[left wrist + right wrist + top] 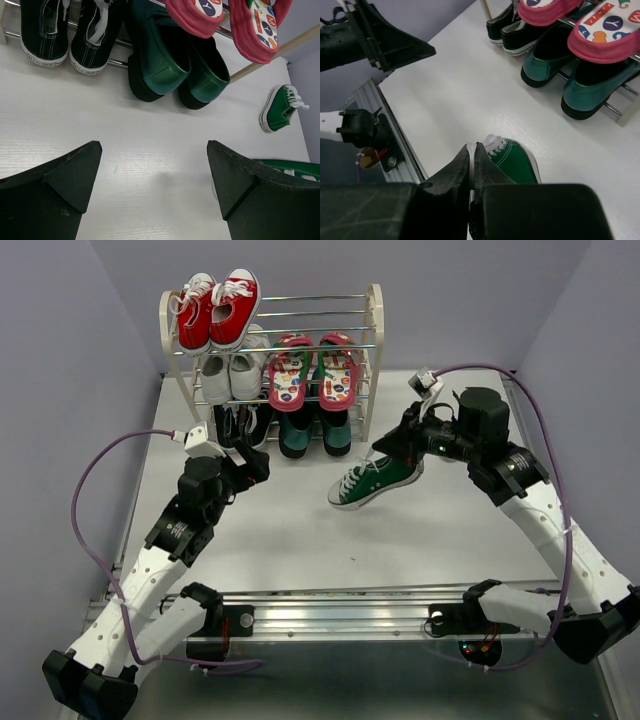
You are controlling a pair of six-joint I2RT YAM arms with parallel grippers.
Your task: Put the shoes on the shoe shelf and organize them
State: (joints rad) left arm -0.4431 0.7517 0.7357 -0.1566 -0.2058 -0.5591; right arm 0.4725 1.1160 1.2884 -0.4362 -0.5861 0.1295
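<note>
The shoe shelf (375, 330) stands at the back. Red flip-flops (312, 372) lie on its middle tier and teal slip-ons (315, 432) on the bottom one. My right gripper (392, 453) is shut on a white part of a green sneaker (375, 480), which hangs tilted in front of the shelf's right end. In the right wrist view the shut fingertips (472, 146) hide most of that sneaker (517, 162). My left gripper (258, 465) is open and empty (152, 145) in front of the slip-ons (175, 70). A second green sneaker (280, 107) lies on the table right of the shelf.
Red sneakers (220, 308) sit on the top tier, white sneakers (230, 375) on the middle left, black sneakers (240, 425) on the bottom left. A metal rail (330, 595) runs along the table's near edge. Grey walls close in on both sides.
</note>
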